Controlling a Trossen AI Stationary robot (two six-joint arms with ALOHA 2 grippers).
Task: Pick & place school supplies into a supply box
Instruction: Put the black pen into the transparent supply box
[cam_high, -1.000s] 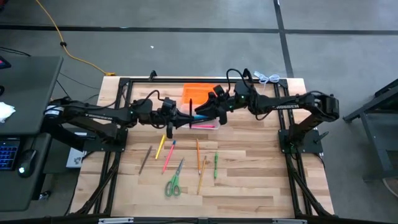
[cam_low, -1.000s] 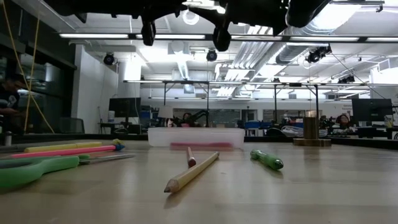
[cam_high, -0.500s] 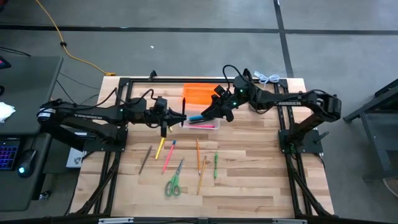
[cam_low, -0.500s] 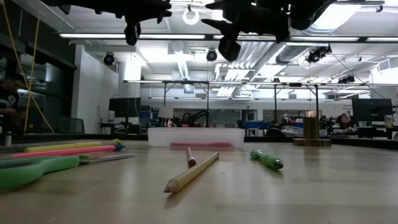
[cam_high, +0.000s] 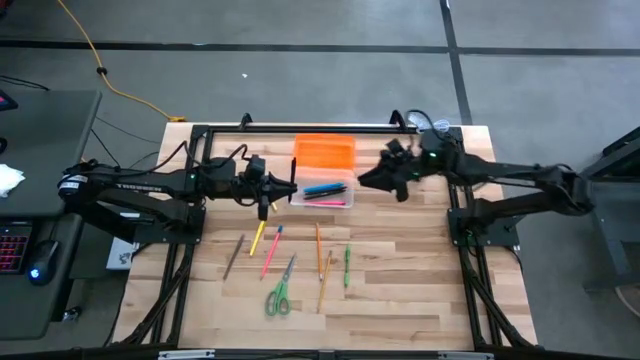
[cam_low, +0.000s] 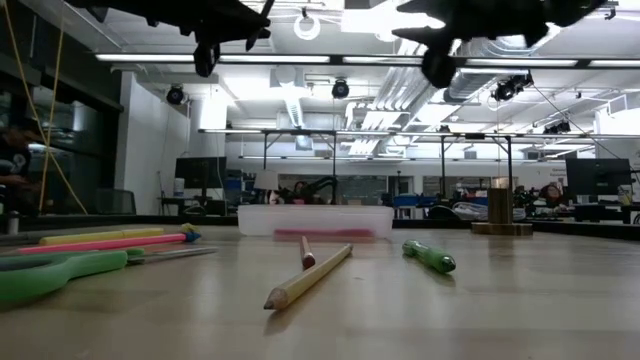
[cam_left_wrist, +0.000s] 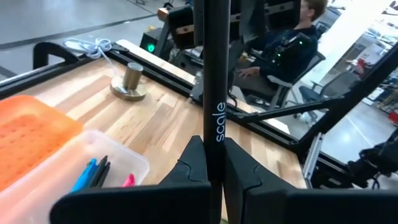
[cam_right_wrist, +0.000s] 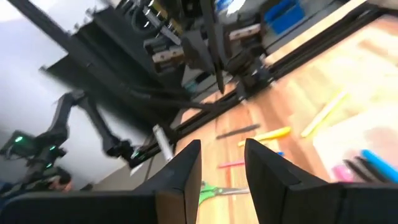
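My left tool is clamped tight on a black pen, which stands upright between the fingers with white lettering down its barrel. In the high view the left tool hangs just beside the open end of the supply box, not yet over it. The clear box sits at the back of the table with its orange lid folded out behind, and a blue pen, two dark ones and a pink one lie inside.

To finish this well, I judge I need to carry the pen on until it is over the box's middle, tip it to lie along the box's length, lower it close to the floor of the box, and only then let go. Dropped upright, it could bounce out or lean on the wall.

My right tool hovers to the right of the box, fingers part-way apart with nothing between them; I keep it clear of the box rim.

The green scissors, the yellow marker, the pink pen and the green marker wait on the table, well apart from the box.
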